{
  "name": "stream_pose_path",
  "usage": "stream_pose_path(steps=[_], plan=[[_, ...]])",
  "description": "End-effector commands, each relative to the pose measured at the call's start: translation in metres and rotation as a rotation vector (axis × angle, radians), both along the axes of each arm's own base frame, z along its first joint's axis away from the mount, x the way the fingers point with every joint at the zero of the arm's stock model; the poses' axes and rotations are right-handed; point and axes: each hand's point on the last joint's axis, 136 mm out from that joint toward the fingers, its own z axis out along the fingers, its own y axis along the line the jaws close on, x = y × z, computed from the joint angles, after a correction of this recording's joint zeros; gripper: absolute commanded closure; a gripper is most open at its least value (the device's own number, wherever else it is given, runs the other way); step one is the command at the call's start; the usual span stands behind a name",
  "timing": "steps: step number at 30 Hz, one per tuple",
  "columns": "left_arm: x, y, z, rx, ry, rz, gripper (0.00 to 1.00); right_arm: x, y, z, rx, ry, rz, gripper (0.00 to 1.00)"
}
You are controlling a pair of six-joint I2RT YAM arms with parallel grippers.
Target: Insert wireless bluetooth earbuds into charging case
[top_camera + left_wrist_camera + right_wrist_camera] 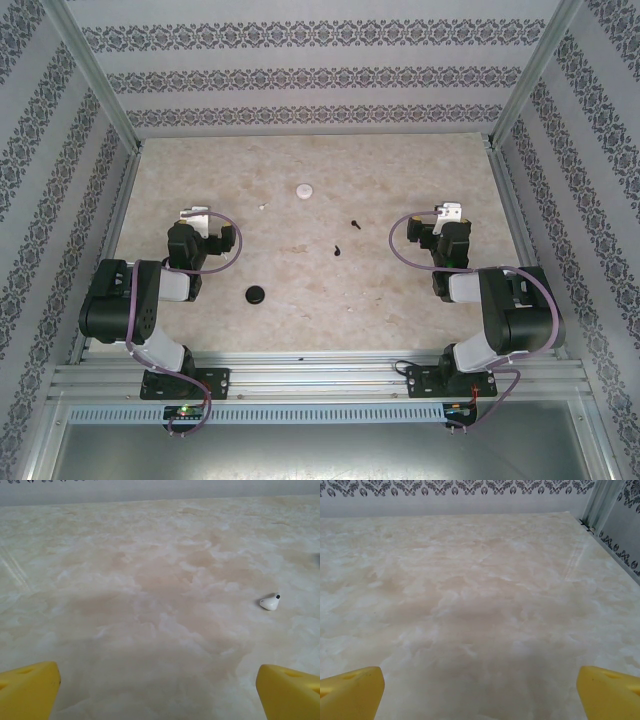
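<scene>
- Top external view: the counter point(400, 310) is pale marbled stone, with patterned walls on three sides.
- One white earbud point(262, 206) lies toward the far middle, just left of the round white puck point(304, 189) and apart from it (it is little more than a speck from up here).
- Two black earbuds lie loose near the centre, close together but not touching. One point(354, 222) is farther back and the other point(337, 250) sits nearer and slightly left.
- The round black puck point(257, 294) sits on the near left part of the counter, well apart from all four earbuds.
- The left fingers point(193, 214) rest to the left of the farther white earbud, and the right fingers point(452, 211) are out to the right of the black pair.
- Left wrist view: the yellow left fingers point(30, 687) stand wide apart and hold nothing. One white earbud point(270, 601) lies on its side ahead and to the right, with a dark tip.
- Right wrist view: the right fingers point(350, 692) are also spread wide, with bare counter between them.
</scene>
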Motion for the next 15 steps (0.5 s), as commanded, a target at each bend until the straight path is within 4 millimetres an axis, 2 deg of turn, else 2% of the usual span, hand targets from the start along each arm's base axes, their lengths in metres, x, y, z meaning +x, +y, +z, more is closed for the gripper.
stream_pose_path(steps=[1,7,11,15], plan=[[0.002,0.004,0.006,-0.015,-0.008,0.020,0.00,0.005,0.005,0.012,-0.004,-0.030,0.027,0.02],[-0.006,0.023,0.027,-0.021,-0.022,0.138,0.00,0.003,0.006,0.028,-0.002,0.020,0.034,0.02],[-0.014,0.035,0.039,-0.032,0.097,0.227,0.00,0.000,0.007,0.037,0.060,0.146,0.009,0.02],[-0.031,0.040,0.050,-0.053,0.245,0.283,0.00,-0.008,0.018,0.050,0.152,0.223,0.025,0.02]])
